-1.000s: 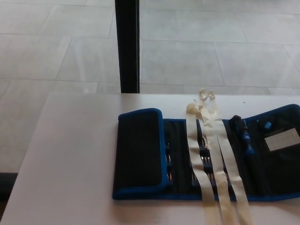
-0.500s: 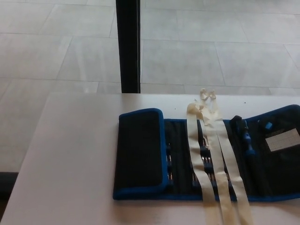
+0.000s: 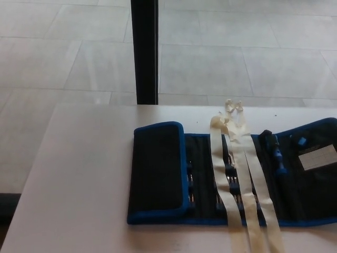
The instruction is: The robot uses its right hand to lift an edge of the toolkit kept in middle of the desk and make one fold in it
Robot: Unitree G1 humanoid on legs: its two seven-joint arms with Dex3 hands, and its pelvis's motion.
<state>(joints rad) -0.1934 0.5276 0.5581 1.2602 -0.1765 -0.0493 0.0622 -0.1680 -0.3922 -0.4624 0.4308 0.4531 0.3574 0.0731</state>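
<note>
- Here, a pale desk (image 3: 84,179) fills the lower part of the head view, with a tiled floor and a dark vertical post (image 3: 144,51) beyond its far edge.
- A black toolkit (image 3: 231,176) with blue trim lies flat on the desk, reaching from about the middle to the right edge, where it runs out of view.
- Its long axis runs left to right, parallel to the desk's near edge.
- The toolkit's left end already lies doubled over as a flap (image 3: 157,171), covering part of the row of tools (image 3: 229,174) in their pockets.
- Three cream ribbons (image 3: 247,184) cross the toolkit from the far edge to the near edge and hang past it.
- A pale label (image 3: 316,157) sits on the right end, which is still laid open.
- Neither robot hand shows, so I cannot tell how far either is open or whether it holds anything.
- The open right end lies toward the robot's right side, so the right hand would probably be the nearer one.
- One fold looks made; whether another is wanted I cannot judge.
</note>
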